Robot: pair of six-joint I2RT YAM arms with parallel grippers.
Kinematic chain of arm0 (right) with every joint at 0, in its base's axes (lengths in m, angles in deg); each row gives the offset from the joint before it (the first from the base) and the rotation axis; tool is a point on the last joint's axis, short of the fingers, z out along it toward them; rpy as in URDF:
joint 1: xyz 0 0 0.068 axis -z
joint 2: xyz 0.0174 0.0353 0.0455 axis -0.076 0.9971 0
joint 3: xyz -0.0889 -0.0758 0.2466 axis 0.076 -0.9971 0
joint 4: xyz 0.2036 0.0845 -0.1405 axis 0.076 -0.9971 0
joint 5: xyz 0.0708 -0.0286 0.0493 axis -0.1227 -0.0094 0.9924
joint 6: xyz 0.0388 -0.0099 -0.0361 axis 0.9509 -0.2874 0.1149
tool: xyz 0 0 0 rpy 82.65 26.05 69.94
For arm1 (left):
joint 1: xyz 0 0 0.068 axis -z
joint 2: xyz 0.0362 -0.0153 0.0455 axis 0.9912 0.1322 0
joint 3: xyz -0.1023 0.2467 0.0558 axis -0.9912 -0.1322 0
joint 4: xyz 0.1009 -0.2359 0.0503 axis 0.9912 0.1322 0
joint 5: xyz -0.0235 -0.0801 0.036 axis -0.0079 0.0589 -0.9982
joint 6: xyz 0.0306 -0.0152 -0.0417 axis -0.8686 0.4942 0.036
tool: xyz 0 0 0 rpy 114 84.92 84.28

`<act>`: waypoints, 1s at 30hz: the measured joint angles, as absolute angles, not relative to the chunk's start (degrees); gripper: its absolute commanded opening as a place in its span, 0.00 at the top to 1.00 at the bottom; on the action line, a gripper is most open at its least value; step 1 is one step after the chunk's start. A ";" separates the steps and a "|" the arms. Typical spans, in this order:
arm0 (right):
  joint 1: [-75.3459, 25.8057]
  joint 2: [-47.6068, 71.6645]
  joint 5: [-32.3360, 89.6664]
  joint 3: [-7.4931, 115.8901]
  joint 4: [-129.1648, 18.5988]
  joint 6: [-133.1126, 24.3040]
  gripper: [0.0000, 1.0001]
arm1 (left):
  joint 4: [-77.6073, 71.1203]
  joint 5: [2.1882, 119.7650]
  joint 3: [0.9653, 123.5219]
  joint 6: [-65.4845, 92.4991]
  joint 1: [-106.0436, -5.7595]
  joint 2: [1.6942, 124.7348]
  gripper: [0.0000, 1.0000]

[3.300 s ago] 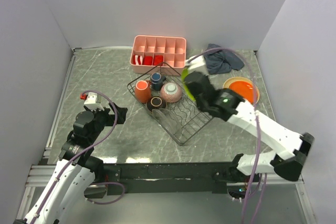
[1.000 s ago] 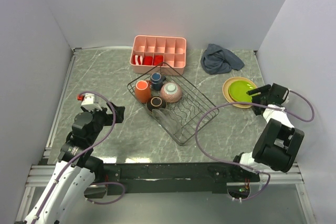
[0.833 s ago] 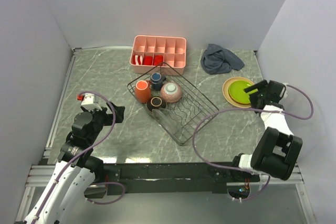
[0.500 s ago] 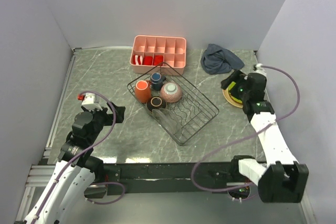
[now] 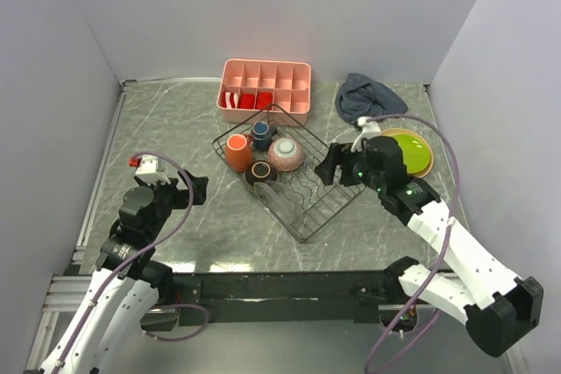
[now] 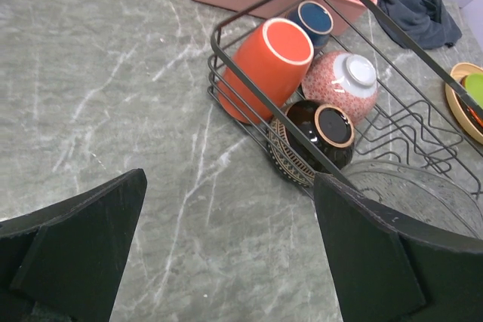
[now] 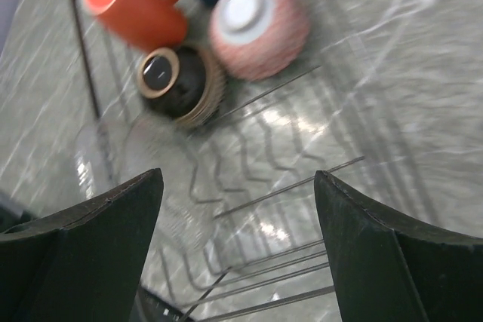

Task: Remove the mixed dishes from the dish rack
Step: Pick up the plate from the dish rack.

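Note:
The black wire dish rack (image 5: pixel 304 236) holds an orange mug (image 5: pixel 237 152), a dark-blue cup (image 5: pixel 261 135), a pinkish speckled bowl (image 5: pixel 286 153) and a dark-brown bowl (image 5: pixel 260 172). The plates (image 5: pixel 412 153) are stacked on the table at the right, lime green on top. My right gripper (image 5: pixel 333 167) hovers open and empty over the rack's right side. In its wrist view, blurred, the right gripper (image 7: pixel 238 179) looks down on rack wires (image 7: pixel 287 194), with the brown bowl (image 7: pixel 177 81) and speckled bowl (image 7: pixel 256 28) ahead. My left gripper (image 5: pixel 195 190) stands open left of the rack.
A clear glass dish (image 6: pixel 411 194) sits in the rack's near end. A pink compartment tray (image 5: pixel 266 89) stands behind the rack. A grey cloth (image 5: pixel 368 98) lies at the back right. In the left wrist view the left gripper (image 6: pixel 230 179) faces the rack across the marble table (image 6: pixel 113 111).
The right arm has swung left from the plate stack to above the rack, leaving the lime green plate on the stack. The left arm has not moved.

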State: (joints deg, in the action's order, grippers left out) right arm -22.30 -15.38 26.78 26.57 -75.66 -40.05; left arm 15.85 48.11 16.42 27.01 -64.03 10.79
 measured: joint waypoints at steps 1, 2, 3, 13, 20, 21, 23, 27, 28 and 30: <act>-23.50 -15.14 27.16 26.55 -75.72 -40.03 0.13 | 15.79 47.92 16.58 26.62 -64.03 10.73 0.01; -25.12 -14.68 27.53 26.55 -75.77 -39.85 0.13 | 15.79 47.66 16.71 26.35 -64.03 10.48 0.01; -26.52 -14.09 27.90 26.55 -75.70 -39.74 0.13 | 15.77 47.17 16.82 26.02 -64.03 10.20 0.01; -36.83 -5.31 29.52 27.45 -75.72 -38.35 0.16 | 14.21 45.10 16.88 25.09 -64.03 7.16 0.01; -39.06 -0.10 29.54 29.22 -74.81 -38.35 0.22 | 13.23 45.10 16.88 25.09 -64.03 7.16 0.01; -39.06 0.64 29.54 29.28 -74.76 -38.32 0.23 | 13.21 45.12 16.88 25.09 -64.03 7.16 0.01; -39.06 2.10 29.49 29.52 -74.79 -38.37 0.25 | 13.21 45.12 16.88 25.09 -64.03 7.16 0.01; -39.06 4.14 29.36 30.16 -74.83 -38.39 0.30 | 13.10 45.19 16.88 25.09 -64.03 7.16 0.01; -39.06 4.46 29.21 30.44 -74.83 -38.39 0.32 | 13.03 45.25 16.88 25.09 -64.03 7.16 0.01; -39.06 4.75 29.19 30.86 -74.87 -38.43 0.35 | 12.97 45.32 16.88 25.09 -64.03 7.18 0.01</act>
State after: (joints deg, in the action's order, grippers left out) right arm -39.06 4.75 29.19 30.86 -74.87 -38.43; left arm 12.97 45.32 16.88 25.09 -64.03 7.18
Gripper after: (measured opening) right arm 0.686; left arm 0.995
